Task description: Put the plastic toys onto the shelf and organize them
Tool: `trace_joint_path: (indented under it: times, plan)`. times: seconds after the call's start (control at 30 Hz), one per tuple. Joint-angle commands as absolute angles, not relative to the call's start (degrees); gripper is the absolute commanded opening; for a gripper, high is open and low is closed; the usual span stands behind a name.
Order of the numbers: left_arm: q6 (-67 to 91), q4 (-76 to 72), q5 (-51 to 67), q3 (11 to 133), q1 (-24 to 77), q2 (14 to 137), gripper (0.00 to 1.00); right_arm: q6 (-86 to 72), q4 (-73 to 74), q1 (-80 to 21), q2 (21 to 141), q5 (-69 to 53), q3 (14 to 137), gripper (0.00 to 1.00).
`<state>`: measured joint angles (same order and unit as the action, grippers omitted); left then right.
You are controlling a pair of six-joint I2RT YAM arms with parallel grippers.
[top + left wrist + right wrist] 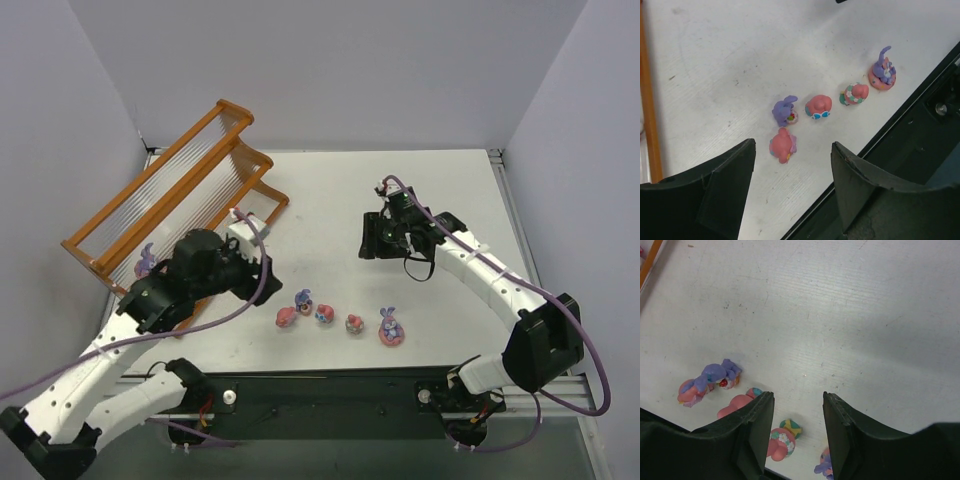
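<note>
Toys [324, 313] show in two places. At far left the shelf [170, 190] stands slanted at the back corner of the counter [330, 190]. A purple toy [146, 260] shows at the near end of its lowest tier, its lower part hidden by the left arm — whether it rests on the rods or just beside the frame cannot be told.

The left claw [792, 150] hangs just right of the shelf's near end, its jaws apart with nothing between them. From above its fingers are lost in the black of the wrist. Its own camera looks through the gap at five toys in a loose row near the counter's front edge. A pink toy [286, 317] lies leftmost and a bunny [389, 328] on a pink disc rightmost; the three between are a purple toy and two pink ones.

The right claw [797, 400] hovers behind and to the right of the row, well apart from it, jaws apart and empty. In its own view the fingers cover part of the row — one pink figure is half hidden behind the left finger, and the bunny is cut off at the bottom edge.
</note>
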<state>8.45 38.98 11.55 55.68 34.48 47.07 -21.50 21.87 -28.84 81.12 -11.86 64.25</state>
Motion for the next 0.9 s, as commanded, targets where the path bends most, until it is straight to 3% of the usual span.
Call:
trace_joint_path:
  times: [0.0, 0.1, 0.3, 0.6, 0.87]
  plan:
    - [8.53, 29.18, -2.43, 56.24, 45.95, 55.42, 0.70, -22.94, 23.12, -28.56, 78.58, -11.60, 63.20, 0.44]
    - [6.77, 28.31, -5.97, 56.69, 49.92, 61.76, 0.65, -23.38, 23.20, -28.57, 78.14, -11.34, 62.58, 0.44]
    - [5.45, 25.66, -4.13, 55.81, 50.10, 70.38, 0.44, -24.17, 23.12, -28.56, 77.26, -10.46, 61.70, 0.44]
    - [3.96, 23.20, -0.88, 51.94, 50.19, 73.03, 0.28, -24.26, 23.29, -28.56, 76.12, -9.05, 61.00, 0.44]
    - [4.04, 20.66, 0.88, 50.10, 50.19, 74.96, 0.27, -23.82, 23.82, -28.56, 75.85, -8.61, 60.64, 0.44]
